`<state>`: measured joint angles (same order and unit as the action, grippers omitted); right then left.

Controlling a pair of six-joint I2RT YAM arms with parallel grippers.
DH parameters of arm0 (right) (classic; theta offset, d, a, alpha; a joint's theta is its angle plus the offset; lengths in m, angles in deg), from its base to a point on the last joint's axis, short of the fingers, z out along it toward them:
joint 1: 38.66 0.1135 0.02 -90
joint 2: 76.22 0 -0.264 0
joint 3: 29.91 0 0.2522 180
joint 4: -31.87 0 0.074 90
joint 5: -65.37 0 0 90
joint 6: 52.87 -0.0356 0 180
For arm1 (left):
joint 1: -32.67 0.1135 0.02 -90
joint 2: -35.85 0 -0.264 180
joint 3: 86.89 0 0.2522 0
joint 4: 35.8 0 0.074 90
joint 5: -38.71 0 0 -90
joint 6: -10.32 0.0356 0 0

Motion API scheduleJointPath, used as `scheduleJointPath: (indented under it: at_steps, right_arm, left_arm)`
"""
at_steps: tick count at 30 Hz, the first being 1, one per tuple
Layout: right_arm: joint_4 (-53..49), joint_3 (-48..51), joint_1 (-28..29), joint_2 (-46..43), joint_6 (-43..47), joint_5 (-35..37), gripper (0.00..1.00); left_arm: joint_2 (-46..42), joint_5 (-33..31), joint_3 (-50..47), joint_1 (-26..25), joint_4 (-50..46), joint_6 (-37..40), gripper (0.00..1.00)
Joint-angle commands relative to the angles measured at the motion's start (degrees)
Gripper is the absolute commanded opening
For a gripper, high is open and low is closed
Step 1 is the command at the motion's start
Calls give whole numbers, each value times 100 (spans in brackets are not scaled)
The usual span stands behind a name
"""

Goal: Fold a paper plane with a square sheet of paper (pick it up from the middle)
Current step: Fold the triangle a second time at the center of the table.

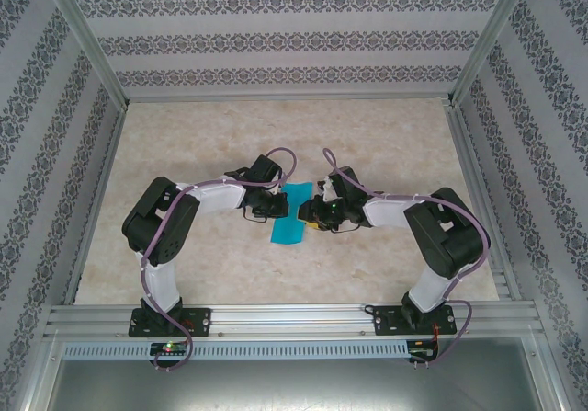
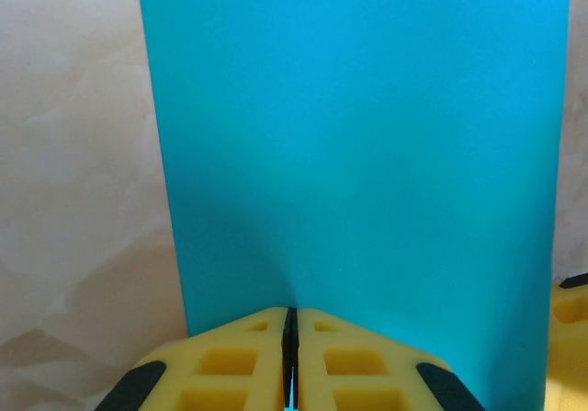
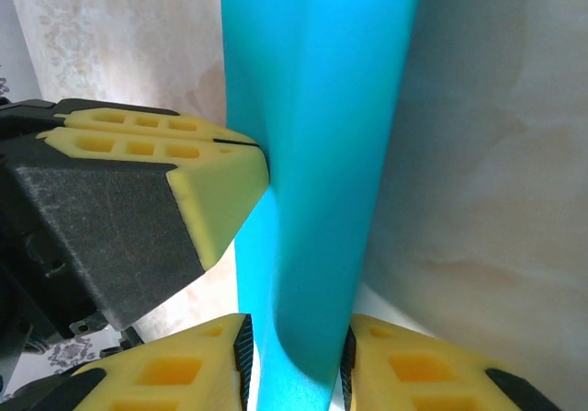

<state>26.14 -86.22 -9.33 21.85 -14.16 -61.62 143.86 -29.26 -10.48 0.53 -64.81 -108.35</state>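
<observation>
The turquoise square sheet of paper [image 1: 289, 220] rests between the two grippers on the middle of the table and looks like a narrow band from above. My left gripper [image 1: 278, 205] is shut on its near edge; a thin blue sliver runs between the closed yellow fingers [image 2: 290, 317], and the smooth paper [image 2: 367, 135] stretches away from them. My right gripper [image 3: 296, 330] stands open around the bowed paper [image 3: 312, 154], its pads close on either side, with a small gap on the left. The left gripper's fingers [image 3: 216, 172] meet the paper's edge there. A paper plane is out of view.
The beige marbled table [image 1: 386, 144] lies under both arms, bounded by aluminium rails [image 1: 294, 317] in front and patterned walls [image 1: 276, 39] behind and at the sides. A corner of the right gripper's yellow finger [image 2: 571, 308] shows beside the paper's far edge.
</observation>
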Motion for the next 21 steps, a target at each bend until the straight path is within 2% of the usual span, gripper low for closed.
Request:
scheduleJointPath:
  at_steps: [1, 21]
  right_arm:
    - [215, -73, -101, 132, -144, -98, 33]
    - [-292, -1126, -475, 939, 274, -211, 33]
  left_arm:
    - [271, -146, -200, -12, -790, 103, 12]
    - [188, -208, -242, -12, -831, 168, 12]
